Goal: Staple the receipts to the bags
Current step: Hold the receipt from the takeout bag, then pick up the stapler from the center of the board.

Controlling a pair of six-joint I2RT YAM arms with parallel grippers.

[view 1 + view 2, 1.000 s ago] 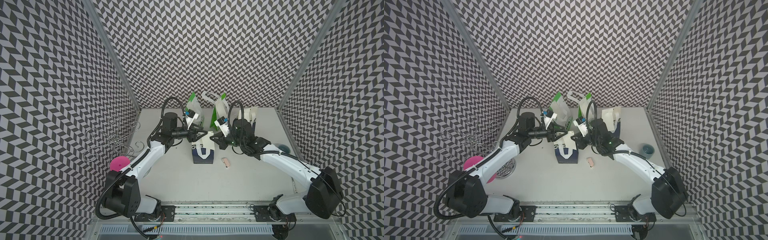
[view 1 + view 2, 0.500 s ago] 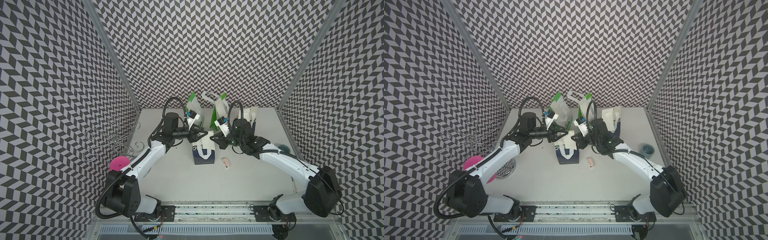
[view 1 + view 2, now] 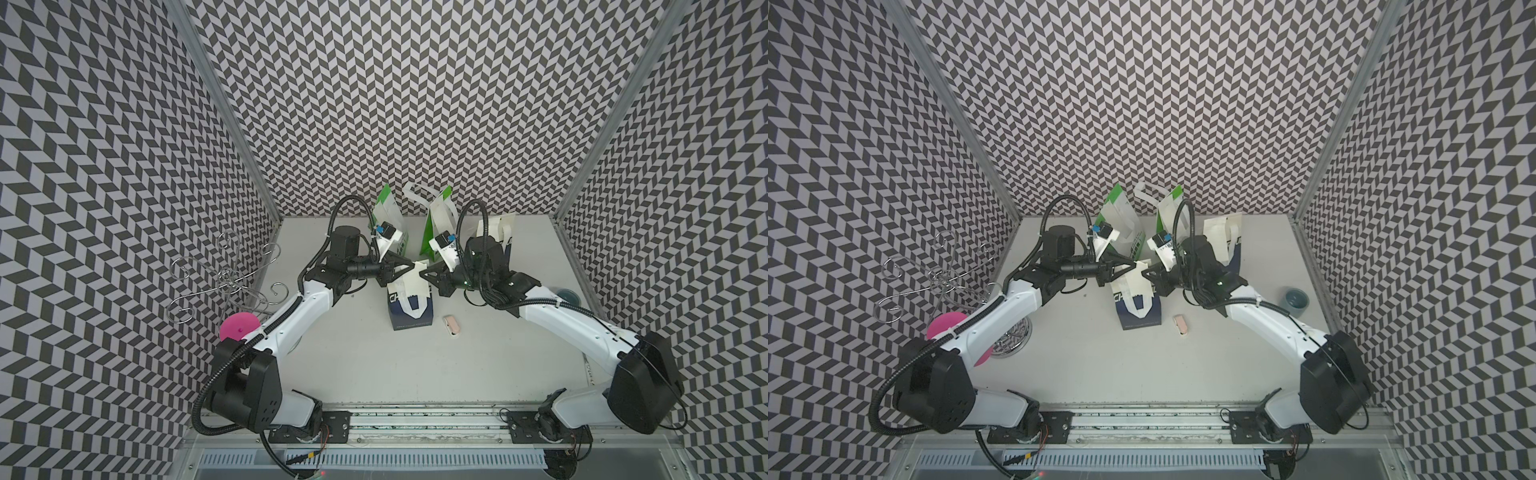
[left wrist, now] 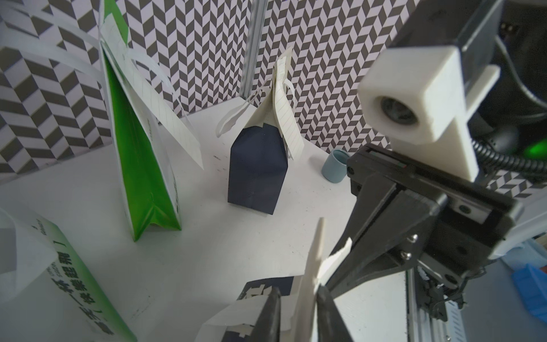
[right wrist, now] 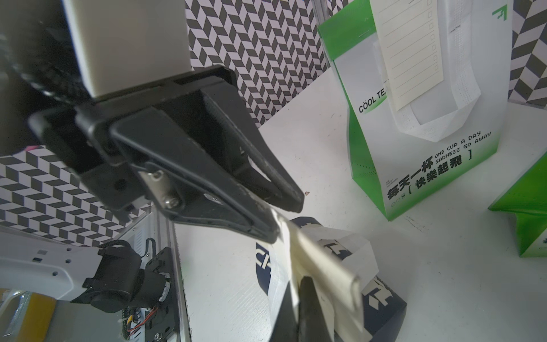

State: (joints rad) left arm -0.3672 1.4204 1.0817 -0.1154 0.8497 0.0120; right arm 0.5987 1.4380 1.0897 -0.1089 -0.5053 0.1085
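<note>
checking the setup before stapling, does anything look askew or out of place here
No: the navy bag in the middle is upright, like the green bags. The small pink stapler lies unused beside it.

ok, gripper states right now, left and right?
Left gripper: closing on the receipt, over the navy bag.
Right gripper: closed on the same receipt.

Both arms reach inward, claws tip-to-tip at centre. Left claw (image 3: 412, 266) nearly closed, fingers closing on something thin. Right claw (image 3: 423, 275) clamped tight, wrist angled down.
</note>
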